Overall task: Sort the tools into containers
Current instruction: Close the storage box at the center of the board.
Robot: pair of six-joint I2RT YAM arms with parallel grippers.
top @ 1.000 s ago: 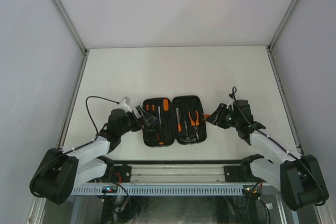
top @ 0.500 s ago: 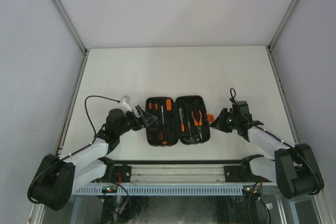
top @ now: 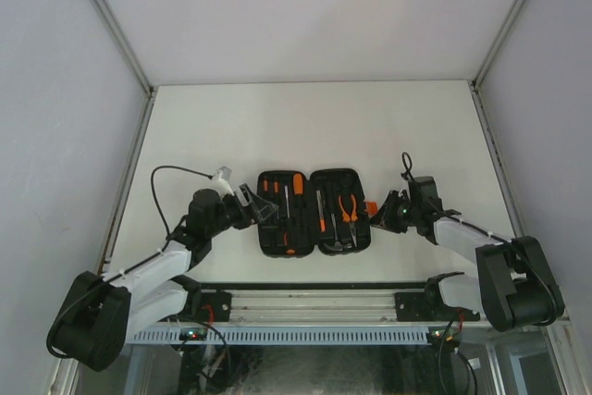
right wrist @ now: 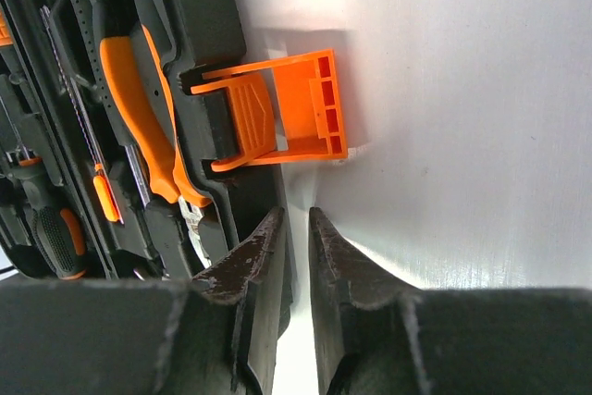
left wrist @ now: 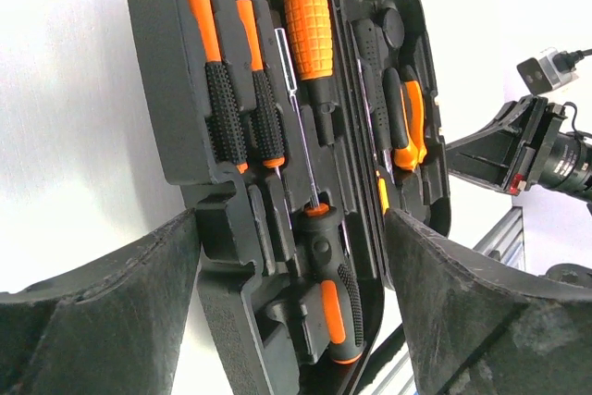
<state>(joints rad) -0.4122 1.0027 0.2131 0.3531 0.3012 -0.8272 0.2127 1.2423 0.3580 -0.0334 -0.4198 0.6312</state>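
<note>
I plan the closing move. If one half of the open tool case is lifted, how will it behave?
The tool case looks like rigid moulded plastic, so the half probably pivots without bending. Filled with pliers and screwdrivers, it is likely heavy. On the smooth table it may slide.

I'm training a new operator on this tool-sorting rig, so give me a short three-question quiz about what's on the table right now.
1. True or false: the left pincer is open wide.
2. The orange latch sticks out of the tool case toward: A) the left pincer, B) the right pincer, C) the far wall.
3. Fill in: the pliers have ___ handles.

Key: 1 true; 2 B; 3 orange.
</note>
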